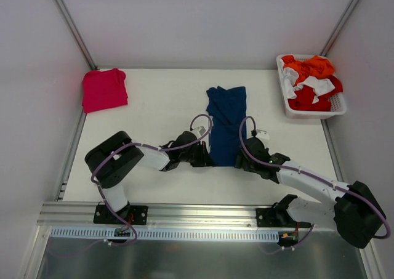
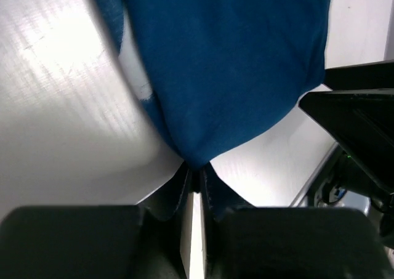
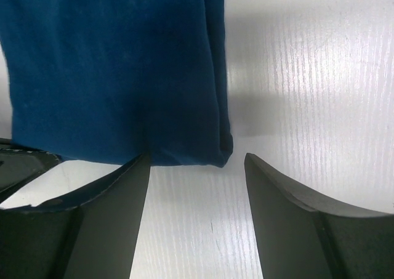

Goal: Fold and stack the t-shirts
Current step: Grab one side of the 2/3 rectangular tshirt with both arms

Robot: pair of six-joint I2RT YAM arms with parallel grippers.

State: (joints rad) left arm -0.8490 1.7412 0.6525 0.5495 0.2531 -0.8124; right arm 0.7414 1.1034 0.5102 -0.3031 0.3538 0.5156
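The near-hem grab for the next fold is half made: the left gripper [image 2: 194, 171] is pinched shut on the near left corner of the navy shirt [image 1: 226, 122]; the right gripper [image 3: 197, 160] stands open astride the right corner, holding nothing (it should close next, then both carry the hem away); the shirt lies mid-table [image 1: 160, 106], a long smooth strip; the pink shirt [image 1: 104, 89] sits folded far left.
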